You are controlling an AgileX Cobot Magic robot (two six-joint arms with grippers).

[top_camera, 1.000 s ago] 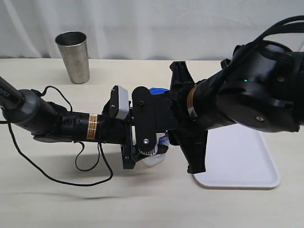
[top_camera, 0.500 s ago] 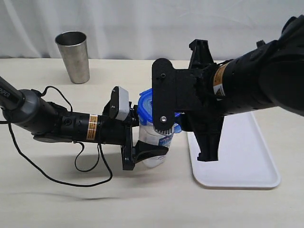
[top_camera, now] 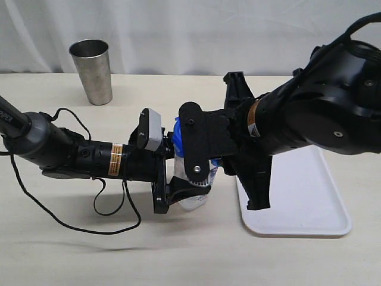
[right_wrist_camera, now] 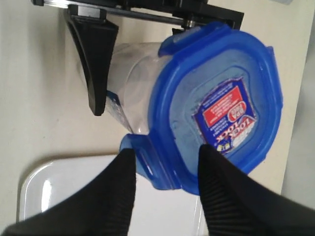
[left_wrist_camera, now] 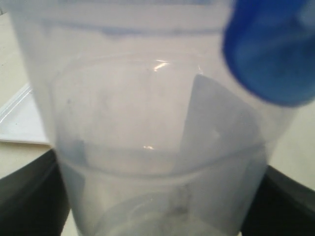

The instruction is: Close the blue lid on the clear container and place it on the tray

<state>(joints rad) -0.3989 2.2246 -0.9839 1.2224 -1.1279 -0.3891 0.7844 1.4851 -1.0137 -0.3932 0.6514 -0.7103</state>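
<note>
Left claw [left_wrist_camera: 157, 204] grips the clear container [left_wrist_camera: 147, 123]. Its jaws are set wide and press against two opposite walls low on the body. Right claw [right_wrist_camera: 165, 150] is open, with its jaws moderately apart and lying over one edge of the blue lid [right_wrist_camera: 216, 93]. One jaw overlaps the corner of the sticker. Whether the jaws press on the plastic or hang just above it cannot be told.

The blue lid sits on the mouth of the container with its red-and-blue sticker facing up. One snap flap juts outward between the right claw's jaws and another sticks out at the opposite edge; whether either is latched is unclear.

In the exterior view the container stands upright at the centre of the frame on the pale surface [top_camera: 196, 256]. It is between the two arms and largely hidden by the right claw's black body. The tray [top_camera: 303, 202] lies at the lower right of the frame, just beside the container, whose base rests on the bare surface rather than on the tray. A steel cup [top_camera: 92, 71] stands at the upper left, well apart from everything else. A black cable [top_camera: 113, 220] loops on the surface below the left arm.
</note>
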